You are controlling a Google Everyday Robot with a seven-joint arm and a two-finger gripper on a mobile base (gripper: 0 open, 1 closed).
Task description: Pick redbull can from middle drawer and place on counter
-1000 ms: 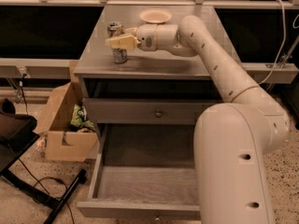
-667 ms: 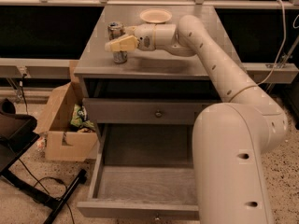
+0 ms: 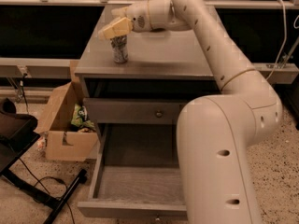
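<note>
The redbull can (image 3: 120,50) stands upright on the counter (image 3: 168,55), near its front left corner. My gripper (image 3: 113,29) is right over the can's top and hides the rim; I cannot tell whether it touches the can. The arm reaches in from the right across the back of the counter. The middle drawer (image 3: 140,183) is pulled wide open below, and its grained floor is bare.
A shut drawer front with a small knob (image 3: 159,113) sits above the open drawer. An open cardboard box (image 3: 65,136) with packets stands on the floor to the left. A black stand and cable (image 3: 42,195) lie at the bottom left. My arm's bulky base (image 3: 219,162) covers the drawer's right side.
My gripper has risen a little, from around the can's upper body to over its top. The wrist now covers the cream bowl at the back. The can has not moved.
</note>
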